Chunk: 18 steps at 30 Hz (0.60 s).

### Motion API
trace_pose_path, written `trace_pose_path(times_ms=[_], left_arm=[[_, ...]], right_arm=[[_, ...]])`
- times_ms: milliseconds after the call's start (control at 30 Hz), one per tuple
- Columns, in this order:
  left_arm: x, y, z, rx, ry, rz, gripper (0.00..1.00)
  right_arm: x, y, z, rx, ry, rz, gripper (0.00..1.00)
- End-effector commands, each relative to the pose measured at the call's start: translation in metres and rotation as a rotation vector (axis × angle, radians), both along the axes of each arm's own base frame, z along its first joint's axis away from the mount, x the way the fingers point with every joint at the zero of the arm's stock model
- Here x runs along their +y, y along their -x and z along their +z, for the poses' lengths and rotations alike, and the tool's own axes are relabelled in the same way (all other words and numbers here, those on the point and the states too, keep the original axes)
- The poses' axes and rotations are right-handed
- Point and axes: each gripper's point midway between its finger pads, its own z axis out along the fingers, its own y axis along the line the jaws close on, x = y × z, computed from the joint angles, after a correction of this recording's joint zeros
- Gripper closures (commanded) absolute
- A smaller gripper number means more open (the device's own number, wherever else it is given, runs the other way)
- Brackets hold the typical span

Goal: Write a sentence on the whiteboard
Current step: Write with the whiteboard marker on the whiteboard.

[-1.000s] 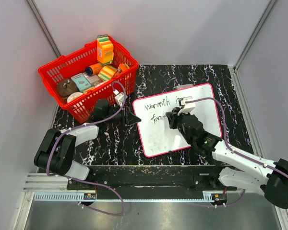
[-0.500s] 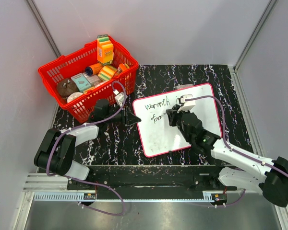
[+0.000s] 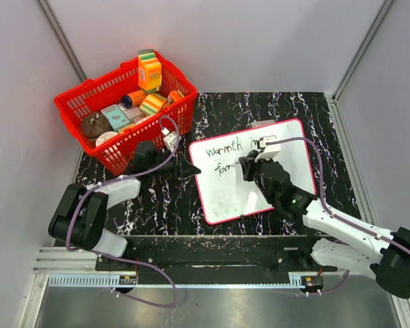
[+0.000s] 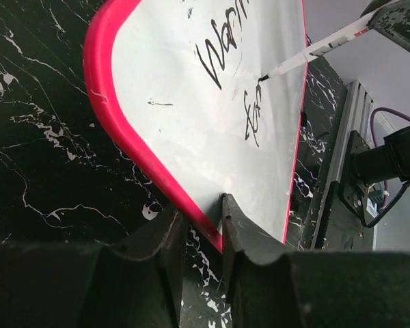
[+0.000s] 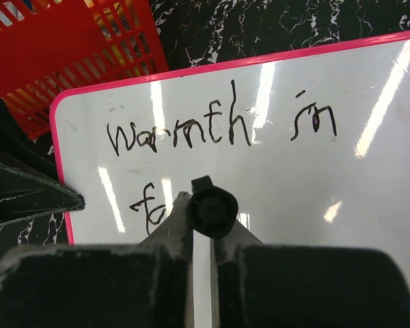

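The whiteboard (image 3: 225, 195) is held tilted over the black table (image 3: 273, 106), just right of the red basket (image 3: 116, 147). Its long side runs left to right, with the right end a bit farther back. The left gripper (image 4: 203, 217) pinches its pink rim. The right gripper (image 5: 203, 225) squeezes a marker (image 4: 314, 51), whose tip touches the board.

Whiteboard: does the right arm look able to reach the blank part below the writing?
Probably yes. The right tool holds the marker on the whiteboard at the second line; nothing lies on the bare surface below, and the left tool only pinches the left edge.
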Motion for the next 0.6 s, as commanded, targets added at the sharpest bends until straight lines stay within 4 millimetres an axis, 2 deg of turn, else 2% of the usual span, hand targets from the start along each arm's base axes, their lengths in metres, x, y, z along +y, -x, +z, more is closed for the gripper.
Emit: trace_pose_path(times_ms=[0, 233, 300, 400, 567], left_arm=[[-0.001, -0.007, -0.003, -0.107, -0.064, -0.005, 1.0], [-0.001, -0.007, -0.003, -0.108, -0.065, -0.004, 1.0], [-0.001, -0.007, -0.002, -0.108, -0.064, -0.003, 1.0], [-0.001, -0.007, -0.003, -0.106, -0.065, -0.003, 1.0], [-0.001, -0.007, -0.003, -0.109, -0.065, -0.002, 1.0]], right_arm=[[-0.014, 0.001, -0.005, 0.01, 0.015, -0.041, 1.0], [-0.008, 0.007, -0.021, 0.057, 0.023, 0.0, 1.0], [-0.009, 0.008, -0.02, 0.054, 0.019, 0.0, 1.0], [-0.011, 0.009, -0.013, 0.038, 0.01, -0.003, 1.0], [-0.011, 0.01, 0.017, -0.019, -0.04, 0.009, 1.0]])
